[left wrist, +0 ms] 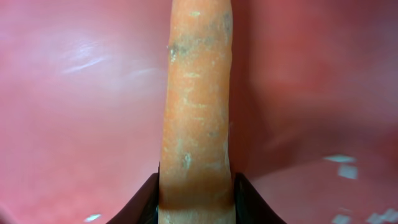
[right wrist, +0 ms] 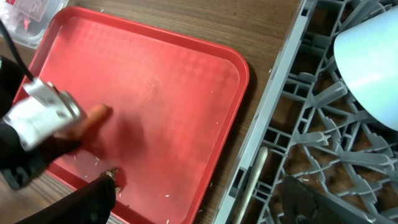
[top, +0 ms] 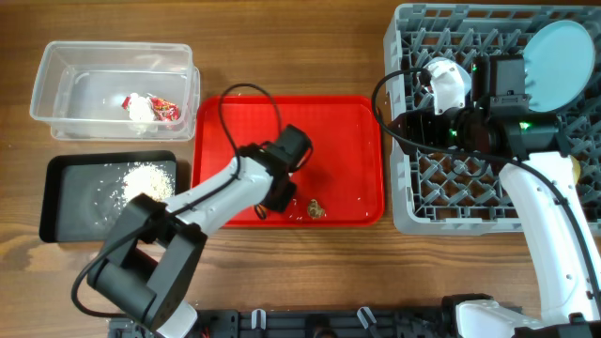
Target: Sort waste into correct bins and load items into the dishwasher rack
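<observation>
The brown wooden table [top: 282, 56] carries a deep clear plastic tub [top: 113, 49] at far left, a shallow black tray [top: 75, 211] just beside it, a flat red tray [top: 347, 141] mid-table and a large grey plastic grid rack [top: 413, 211] at right.

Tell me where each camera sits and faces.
Overhead: above the table, looking down at red tray and dishwasher rack; left arm, right arm show.
Left wrist: on the left gripper, close on the carrot it grips; fingertips show.
Right wrist: over the rack edge, facing the tray; own fingers show.
Shared: both wrist views show the carrot.
</observation>
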You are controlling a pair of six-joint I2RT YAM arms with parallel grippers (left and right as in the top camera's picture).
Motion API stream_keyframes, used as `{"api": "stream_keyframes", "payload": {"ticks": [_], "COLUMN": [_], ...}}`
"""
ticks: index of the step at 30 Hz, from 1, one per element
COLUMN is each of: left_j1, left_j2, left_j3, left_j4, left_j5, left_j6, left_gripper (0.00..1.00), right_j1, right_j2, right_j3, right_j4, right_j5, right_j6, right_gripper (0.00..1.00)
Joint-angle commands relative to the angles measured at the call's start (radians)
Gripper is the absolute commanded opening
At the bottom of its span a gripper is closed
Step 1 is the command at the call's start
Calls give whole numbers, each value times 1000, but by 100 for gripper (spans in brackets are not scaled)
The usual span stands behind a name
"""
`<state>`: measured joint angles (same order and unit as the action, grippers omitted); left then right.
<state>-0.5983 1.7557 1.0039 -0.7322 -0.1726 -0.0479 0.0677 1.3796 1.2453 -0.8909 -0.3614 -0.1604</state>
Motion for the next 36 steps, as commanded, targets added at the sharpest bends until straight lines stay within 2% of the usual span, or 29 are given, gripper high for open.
{"api": "stream_keyframes", "payload": {"ticks": [1, 7, 14, 25, 31, 36], "left_j1": [90, 306, 596, 1008, 1111, 1127], "left_j2": [-89, -263, -403, -325, -236, -141], "left_j3": [39, 39, 39, 29, 29, 29], "left_j4": [-16, -67, -70, -67, -52, -34], "left_j5": [-84, -83, -83, 5, 4, 5], "left_j6": [-164, -301, -305, -459, -458, -459], "left_gripper": [4, 4, 4, 4, 4, 4], "right_j1": [2, 2, 2, 2, 2, 2], "right_j2": [4, 4, 4, 4, 4, 4], "right_j3": [5, 5, 5, 5, 5, 5], "right_j4": [0, 0, 0, 0, 0, -1], "right_j5": [6, 7, 25, 25, 25, 24], "right_j6": [6, 5, 6, 6, 6, 6], "right_gripper": [87, 87, 88, 87, 88, 88]}}
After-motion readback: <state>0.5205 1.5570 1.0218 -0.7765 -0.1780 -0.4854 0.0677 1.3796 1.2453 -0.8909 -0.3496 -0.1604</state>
